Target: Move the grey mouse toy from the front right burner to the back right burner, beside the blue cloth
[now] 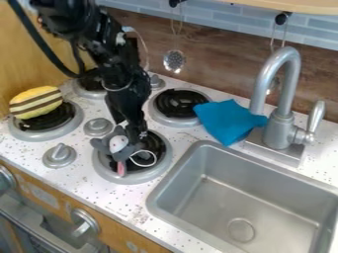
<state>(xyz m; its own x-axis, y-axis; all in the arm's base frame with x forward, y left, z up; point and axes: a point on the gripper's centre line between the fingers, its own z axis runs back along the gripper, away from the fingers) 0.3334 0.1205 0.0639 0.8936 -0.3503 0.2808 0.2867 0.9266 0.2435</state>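
Note:
The black gripper (133, 132) hangs down over the burner nearest the sink's left side. Right at its tip is a grey plush mouse (119, 148) with a white-and-pink face, a pink part pointing down and a thin white loop on its right. The mouse lies over the black coil of that burner (155, 174), and the gripper covers part of its top. Whether the gripper holds the mouse or only touches it, I cannot tell.
A yellow striped plush (35, 102) rests on the left burner. A blue cloth (228, 121) lies between the back burner (180, 104) and the faucet (280, 126). The sink (218, 192) is at right; stove knobs (59, 154) stand left of the mouse.

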